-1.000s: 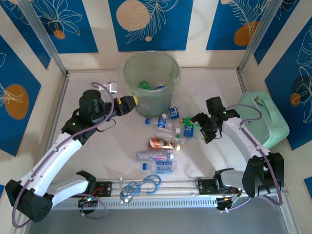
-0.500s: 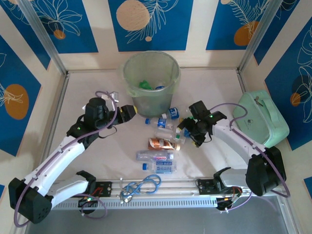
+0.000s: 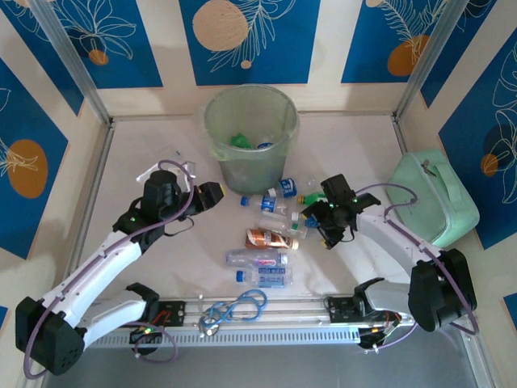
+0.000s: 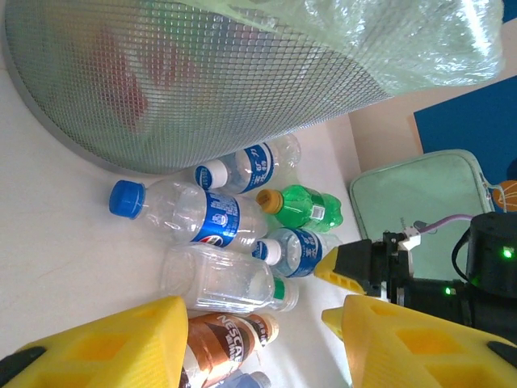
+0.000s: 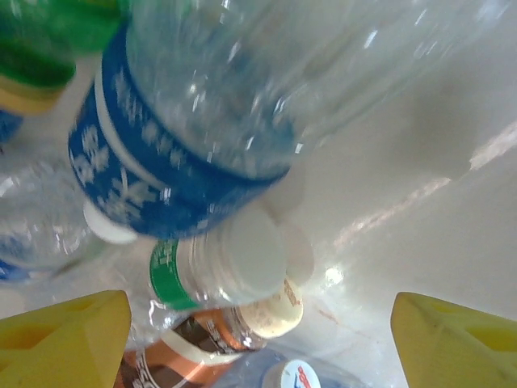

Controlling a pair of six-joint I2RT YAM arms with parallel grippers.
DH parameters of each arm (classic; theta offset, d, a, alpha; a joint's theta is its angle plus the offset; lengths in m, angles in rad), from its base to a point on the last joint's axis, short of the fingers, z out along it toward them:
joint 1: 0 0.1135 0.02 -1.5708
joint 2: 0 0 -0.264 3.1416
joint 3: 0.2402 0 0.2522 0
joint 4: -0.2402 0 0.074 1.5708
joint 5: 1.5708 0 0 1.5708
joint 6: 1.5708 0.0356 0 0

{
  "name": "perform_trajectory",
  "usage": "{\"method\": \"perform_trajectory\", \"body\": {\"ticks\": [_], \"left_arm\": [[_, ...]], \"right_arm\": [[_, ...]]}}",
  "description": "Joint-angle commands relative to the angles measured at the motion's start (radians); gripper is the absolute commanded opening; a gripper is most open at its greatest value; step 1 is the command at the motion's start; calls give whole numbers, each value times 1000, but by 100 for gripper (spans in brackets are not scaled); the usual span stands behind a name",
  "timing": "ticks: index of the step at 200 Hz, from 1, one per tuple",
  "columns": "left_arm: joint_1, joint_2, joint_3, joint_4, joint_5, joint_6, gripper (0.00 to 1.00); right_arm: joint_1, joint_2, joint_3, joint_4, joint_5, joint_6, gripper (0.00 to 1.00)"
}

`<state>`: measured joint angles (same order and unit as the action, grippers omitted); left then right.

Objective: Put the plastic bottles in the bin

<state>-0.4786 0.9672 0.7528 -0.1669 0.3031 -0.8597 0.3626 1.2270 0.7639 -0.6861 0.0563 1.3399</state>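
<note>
Yellow L fingers (image 4: 105,347) stand partly apart w/ a clear gap, so the L gripper (image 4: 254,352) is unclenched and grips nothing. From above it hangs just left of the loose bottles, near the foot of the bin (image 3: 222,158), touching neither. Yellow R fingers (image 5: 65,339) are spread wide, so the R gripper (image 5: 258,339) is released, w/ nothing pinched btwn them. Under that gap lie a clear blue-label bottle (image 5: 202,121), a green-label bottle w/ white cap (image 5: 218,271) and a brown bottle (image 5: 186,356). Can't tell if the tips touch any of them. From above, the R gripper sits at the right edge of the cluster.

Most plastic bottles (image 3: 266,234) lie bunched on the table (image 3: 363,145), just in front of the bin. In the L wrist view a Pepsi bottle w/ blue cap (image 4: 190,214) and a white-cap bottle (image 4: 246,166) lie nearest the bin wall, and a green bottle w/ orange cap (image 4: 307,208) is beside them. A few bottles (image 3: 240,141), green and blue showing, lie inside the bin.

Mint-green case (image 3: 432,198) sits at the right side of the table, well apart from the bin. Blue cable (image 3: 238,307) is coiled at the near edge, btwn the arm bases.
</note>
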Motion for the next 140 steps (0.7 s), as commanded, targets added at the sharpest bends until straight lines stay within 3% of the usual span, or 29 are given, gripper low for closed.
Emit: {"method": "perform_trajectory", "body": {"ticks": [1, 45, 140], "left_arm": [[8, -14, -19, 24, 6, -9, 52], [8, -8, -19, 36, 14, -7, 52], [8, 8, -37, 60, 27, -10, 52]], "right_arm": [[-47, 4, 24, -4, 11, 4, 86], [-109, 83, 62, 25, -16, 17, 92], [-119, 223, 38, 103, 6, 66, 94]]}}
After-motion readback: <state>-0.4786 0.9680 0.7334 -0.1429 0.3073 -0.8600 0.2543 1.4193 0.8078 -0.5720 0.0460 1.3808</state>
